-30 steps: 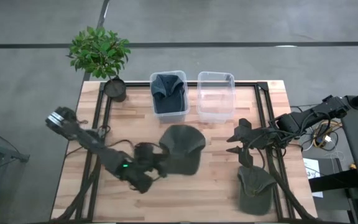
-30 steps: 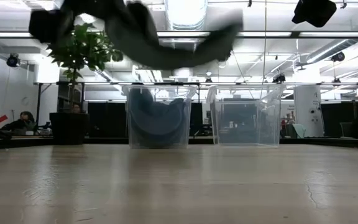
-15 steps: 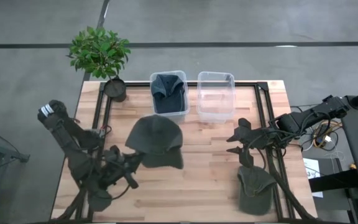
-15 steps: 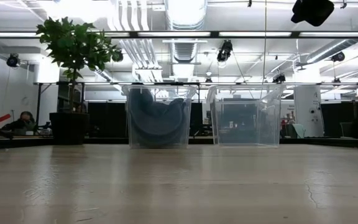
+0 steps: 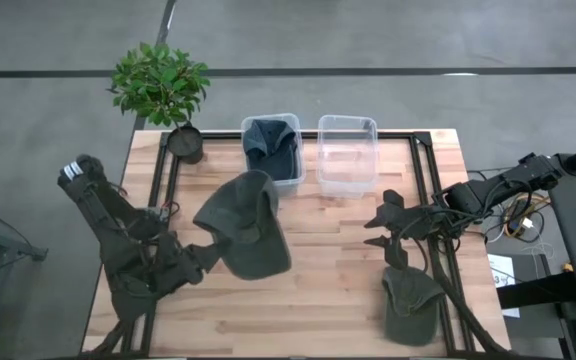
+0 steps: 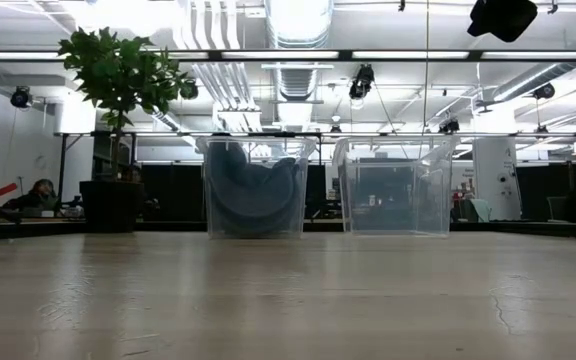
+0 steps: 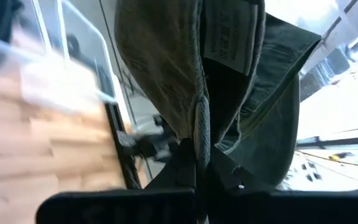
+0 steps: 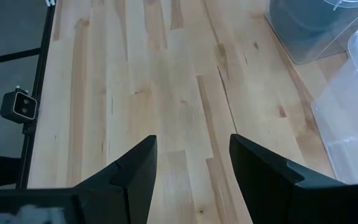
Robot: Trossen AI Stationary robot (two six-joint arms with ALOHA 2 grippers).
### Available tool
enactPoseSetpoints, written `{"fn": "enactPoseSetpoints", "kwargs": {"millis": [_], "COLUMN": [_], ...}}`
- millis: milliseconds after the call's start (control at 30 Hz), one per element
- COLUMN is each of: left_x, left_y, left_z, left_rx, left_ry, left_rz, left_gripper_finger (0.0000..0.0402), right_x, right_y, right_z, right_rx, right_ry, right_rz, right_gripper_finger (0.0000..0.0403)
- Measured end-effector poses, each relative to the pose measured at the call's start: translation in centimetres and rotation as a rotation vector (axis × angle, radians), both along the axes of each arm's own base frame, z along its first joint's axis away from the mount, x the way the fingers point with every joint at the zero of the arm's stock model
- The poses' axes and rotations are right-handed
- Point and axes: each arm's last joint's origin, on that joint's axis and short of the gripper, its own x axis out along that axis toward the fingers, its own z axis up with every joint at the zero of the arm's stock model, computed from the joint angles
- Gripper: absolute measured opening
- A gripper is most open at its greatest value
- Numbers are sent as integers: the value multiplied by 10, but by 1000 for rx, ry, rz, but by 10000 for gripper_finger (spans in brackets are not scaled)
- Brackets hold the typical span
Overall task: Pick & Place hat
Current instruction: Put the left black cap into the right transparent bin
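I hold a dark olive-green fabric cap (image 5: 243,233) in my left gripper (image 5: 206,258), fingers pinched together on a fold of its cloth; from above, the cap hangs in the air over the pale wooden-plank table (image 5: 298,300), left of centre, its far edge just in front of the nearer bins. In my left wrist view the same cap (image 7: 185,74) fills the picture, with a sewn-in label showing and my fingers (image 7: 188,165) closed on its seam. Just beyond it, at the table's far edge, stands a clear plastic rectangular bin (image 5: 273,152) with a dark blue-grey cap inside; from table height that bin (image 6: 255,187) shows the dark cloth slumped against its walls. Right beside it stands a second clear plastic bin (image 5: 347,153), and I see nothing in it. A second olive-green cap (image 5: 411,305) lies flat on the table near the front right corner. My right gripper (image 5: 377,229) waits above the table's right side, close behind that cap, its fingers (image 8: 132,171) spread apart with nothing between them. A small leafy green plant in a dark pot (image 5: 161,88) stands at the far left corner.
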Motion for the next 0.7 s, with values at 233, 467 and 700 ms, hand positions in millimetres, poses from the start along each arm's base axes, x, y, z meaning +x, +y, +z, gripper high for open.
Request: {"fn": "enactPoseSetpoints", "kwargs": {"millis": [233,467,700], "left_x": [-4,-6,23], "left_y": [5,7,10], "left_z": [15,25,20], "left_rx": [-86,-65,68], "left_ry": [-58,-67,-28], "left_rz": [-92,-114,-254], "left_gripper_finger": [3,3,3], "right_x": [0,0,0], "right_y": [0,0,0], "right_z": [0,0,0], "right_rx": [0,3,3], "right_ry": [-1,-1,0], "right_rz": [0,-3,-3], "right_gripper_finger": [196,196,196]}}
